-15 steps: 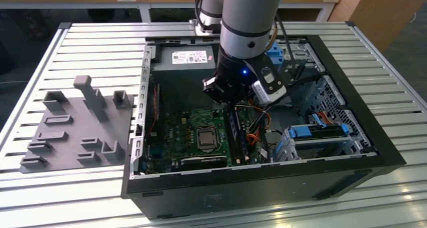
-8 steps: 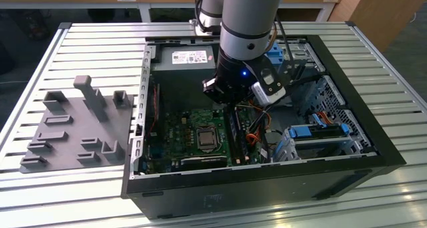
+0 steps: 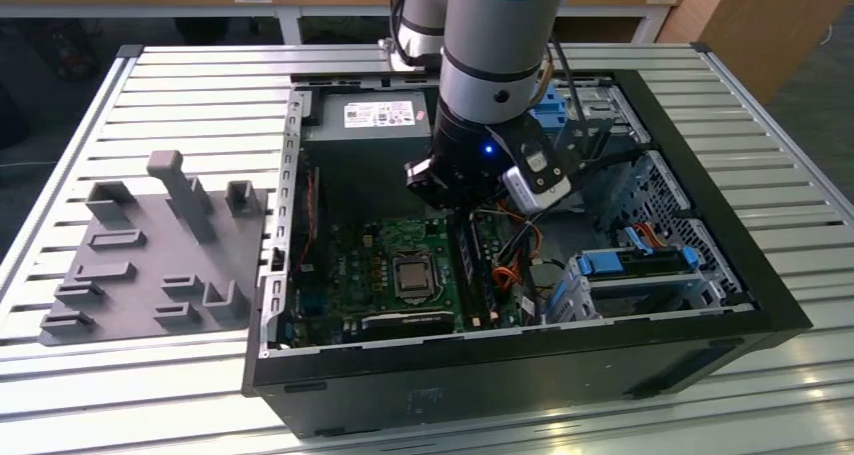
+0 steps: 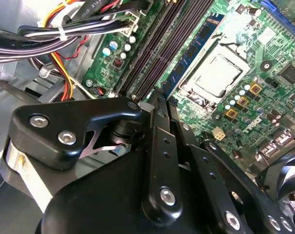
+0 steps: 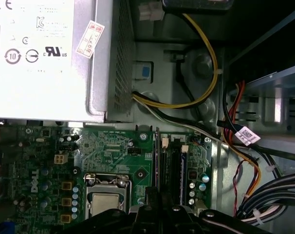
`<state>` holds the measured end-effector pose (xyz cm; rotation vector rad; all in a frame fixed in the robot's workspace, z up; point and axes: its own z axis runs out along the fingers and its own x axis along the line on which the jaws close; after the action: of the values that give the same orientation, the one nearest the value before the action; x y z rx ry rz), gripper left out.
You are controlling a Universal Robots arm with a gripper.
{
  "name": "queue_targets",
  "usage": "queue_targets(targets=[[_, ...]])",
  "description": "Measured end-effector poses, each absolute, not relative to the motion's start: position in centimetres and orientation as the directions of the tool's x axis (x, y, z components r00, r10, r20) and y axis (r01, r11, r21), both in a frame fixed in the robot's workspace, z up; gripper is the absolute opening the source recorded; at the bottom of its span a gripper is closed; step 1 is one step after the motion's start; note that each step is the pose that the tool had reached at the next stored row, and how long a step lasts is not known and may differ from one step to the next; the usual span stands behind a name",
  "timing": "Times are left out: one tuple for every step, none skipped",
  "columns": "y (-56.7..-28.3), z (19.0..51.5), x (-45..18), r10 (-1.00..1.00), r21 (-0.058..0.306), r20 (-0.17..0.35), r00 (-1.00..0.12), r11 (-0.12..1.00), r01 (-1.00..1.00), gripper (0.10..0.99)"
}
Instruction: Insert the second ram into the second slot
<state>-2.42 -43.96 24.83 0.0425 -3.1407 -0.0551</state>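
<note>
My gripper (image 3: 465, 211) reaches down into the open computer case (image 3: 747, 275), just above the far end of the black memory slots (image 3: 478, 270). In the second wrist view, its black fingers (image 4: 157, 131) lie close together, and the gripper (image 4: 156, 101) ends at the far end of the slot row (image 4: 157, 44). A blue ram stick (image 4: 198, 41) with dark chips stands edge-on in the slot beside the processor socket (image 4: 215, 75). I cannot tell whether it is the second ram, or whether the fingers touch it. The first wrist view has the slots (image 5: 171, 163) just ahead of the gripper (image 5: 155, 202).
Bundled cables (image 4: 64, 34) run beside the slots, and orange and yellow wires (image 5: 245, 161) hang near the drive cage (image 3: 634, 270). The power supply (image 5: 45, 53) sits at the case's far end. A grey holder fixture (image 3: 154, 245) stands on the slatted table at the exterior view's left.
</note>
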Motion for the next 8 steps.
queue_targets(targets=[[-43.97, 24.83, -2.42, -0.027, 0.035, 0.000, -1.000, 0.999, -0.027, 0.137], [-43.97, 24.81, -2.43, -0.027, 0.035, 0.000, -1.000, 0.999, -0.027, 0.137], [-43.97, 24.77, -2.42, -0.027, 0.035, 0.000, -1.000, 0.999, -0.027, 0.137], [-43.97, 24.76, -2.42, -0.027, 0.035, 0.000, -1.000, 0.999, -0.027, 0.137], [-43.98, 24.75, -2.42, -0.027, 0.035, 0.000, -1.000, 0.999, -0.027, 0.137], [-43.98, 24.72, -2.42, -0.026, 0.035, 0.001, -1.000, 0.999, -0.026, 0.137], [-43.99, 24.69, -2.42, -0.026, 0.035, 0.002, -1.000, 0.999, -0.026, 0.137], [-44.02, 24.66, -2.42, -0.025, 0.035, 0.003, -1.000, 0.999, -0.025, 0.137]])
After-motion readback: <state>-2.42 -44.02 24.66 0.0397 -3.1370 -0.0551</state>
